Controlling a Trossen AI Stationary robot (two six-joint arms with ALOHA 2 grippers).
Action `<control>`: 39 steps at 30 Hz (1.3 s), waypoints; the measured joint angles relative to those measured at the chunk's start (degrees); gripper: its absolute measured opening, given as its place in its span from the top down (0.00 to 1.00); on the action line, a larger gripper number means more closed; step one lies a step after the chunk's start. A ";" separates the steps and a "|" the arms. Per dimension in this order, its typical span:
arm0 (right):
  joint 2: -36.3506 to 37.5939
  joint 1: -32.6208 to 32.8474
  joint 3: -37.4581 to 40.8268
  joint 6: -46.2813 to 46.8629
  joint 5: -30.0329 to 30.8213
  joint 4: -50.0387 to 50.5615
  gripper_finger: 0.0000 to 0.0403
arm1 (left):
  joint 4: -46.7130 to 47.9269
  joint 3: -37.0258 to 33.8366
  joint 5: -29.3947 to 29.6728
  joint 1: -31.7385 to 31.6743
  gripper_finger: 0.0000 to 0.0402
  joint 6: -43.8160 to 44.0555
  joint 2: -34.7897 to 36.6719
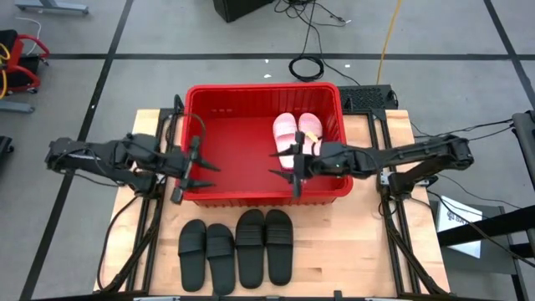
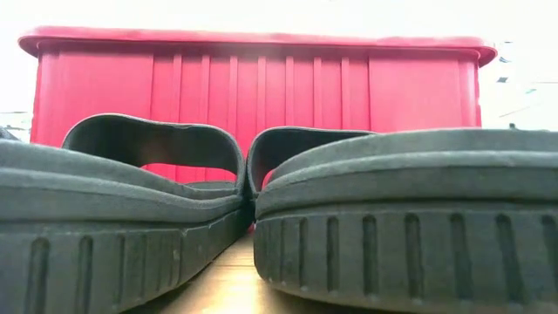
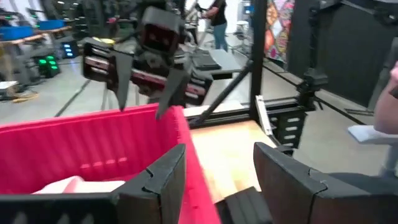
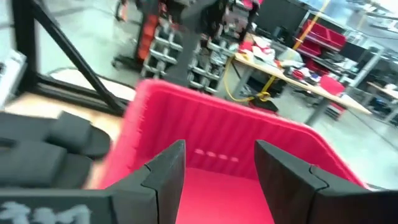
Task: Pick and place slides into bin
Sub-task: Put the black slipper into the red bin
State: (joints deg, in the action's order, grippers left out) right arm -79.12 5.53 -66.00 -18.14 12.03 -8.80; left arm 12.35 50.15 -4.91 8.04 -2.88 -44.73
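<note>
The red bin (image 1: 242,142) stands at the middle of the table; it fills the back of the low view as a red wall (image 2: 261,87). Two pale pink slides (image 1: 298,131) lie side by side on its floor at the far right. Several black slides (image 1: 236,251) lie in a row on the table in front of the bin, soles down, and loom close in the low view (image 2: 392,201). My left gripper (image 1: 205,165) hangs open over the bin's near left corner with nothing between its fingers (image 3: 217,155). My right gripper (image 1: 280,165) hangs open over the bin's near side, also with nothing in it (image 4: 217,149).
The wooden tabletop (image 1: 376,251) shows bare boards left and right of the black slides. Black frame rails (image 1: 393,226) run along both sides of the table. The two grippers face each other across the bin, the right one (image 3: 149,62) showing ahead in the left wrist view.
</note>
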 joint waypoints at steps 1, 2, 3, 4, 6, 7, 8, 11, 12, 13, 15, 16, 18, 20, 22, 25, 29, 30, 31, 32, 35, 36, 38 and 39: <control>0.14 0.75 0.00 0.75 0.00 -0.08 0.55 | -0.62 0.00 0.22 0.99 0.53 0.03 -0.72; 0.18 1.55 0.00 1.29 -0.04 -0.09 0.55 | -1.07 0.00 0.37 2.03 0.53 0.03 -1.44; 0.19 2.35 0.00 1.94 -0.04 -0.04 0.55 | -1.69 0.00 0.46 3.05 0.53 0.03 -2.28; 0.15 3.19 0.00 2.65 -0.06 0.02 0.55 | -2.43 0.00 0.46 4.09 0.53 0.03 -3.14; 0.14 4.82 0.00 3.99 -0.07 0.03 0.55 | -3.18 0.00 0.46 6.21 0.53 0.03 -4.83; 0.14 5.64 0.00 4.46 -0.07 0.00 0.55 | -3.90 0.00 0.46 7.18 0.53 0.05 -5.58; 0.14 6.50 0.00 5.03 -0.09 -0.02 0.55 | -5.05 0.00 0.46 8.17 0.53 0.05 -6.26; 0.14 9.21 0.00 6.18 -0.09 0.03 0.55 | -7.69 0.00 0.46 11.23 0.53 0.03 -7.83; 0.14 10.15 0.00 6.42 -0.09 -0.06 0.55 | -8.25 0.00 0.46 12.32 0.53 -0.14 -8.31; 0.14 11.15 0.00 6.75 -0.09 -0.23 0.55 | -8.72 0.00 0.49 13.42 0.53 -0.49 -8.75; 0.02 13.24 0.00 7.08 -0.14 -0.71 0.55 | -10.29 0.00 0.69 15.72 0.53 -1.06 -9.56; -0.23 14.21 0.00 7.20 -0.14 -1.31 0.55 | -10.97 0.00 1.26 16.97 0.53 -1.16 -9.92; -0.61 16.34 0.00 7.20 -0.18 -2.36 0.55 | -11.61 0.00 3.26 19.61 0.53 -2.35 -10.72; -1.27 18.25 0.00 7.17 -0.17 -4.41 0.55 | -12.10 0.00 6.07 22.09 0.53 -4.22 -11.69; -1.77 19.84 0.00 6.73 -0.20 -6.37 0.55 | -13.03 0.00 9.10 24.24 0.53 -5.05 -12.56; -2.56 21.90 0.00 6.69 -0.19 -8.81 0.55 | -14.93 0.00 12.69 26.93 0.53 -6.80 -14.11; -3.87 23.68 0.00 6.65 -0.15 -9.89 0.55 | -16.80 0.00 17.73 30.16 0.53 -7.39 -16.62; -4.29 23.91 0.00 6.63 -0.15 -10.35 0.55 | -17.16 0.00 19.47 31.02 0.53 -7.43 -17.26; -4.53 24.09 0.00 6.53 -0.17 -10.55 0.55 | -17.15 0.00 21.54 31.80 0.53 -7.58 -17.73; -4.62 24.38 0.00 6.43 -0.15 -10.55 0.55 | -17.17 0.00 23.98 32.50 0.53 -7.93 -18.13; -4.55 24.65 0.00 6.35 -0.13 -10.79 0.55 | -18.79 0.00 31.06 34.58 0.53 -9.46 -18.83; -4.53 24.65 0.00 6.35 -0.05 -10.83 0.55 | -19.31 0.00 33.13 35.33 0.53 -10.01 -18.91; -4.53 24.94 0.00 6.35 0.14 -10.74 0.55 | -20.32 0.00 35.68 36.89 0.53 -11.39 -19.09; -4.53 25.16 0.00 6.31 0.24 -10.68 0.55 | -20.46 0.00 36.54 37.68 0.53 -11.78 -19.16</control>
State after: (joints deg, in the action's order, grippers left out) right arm -83.66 30.69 -66.00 -11.83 12.27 -19.49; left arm -8.11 50.15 31.63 45.73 -14.66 -63.89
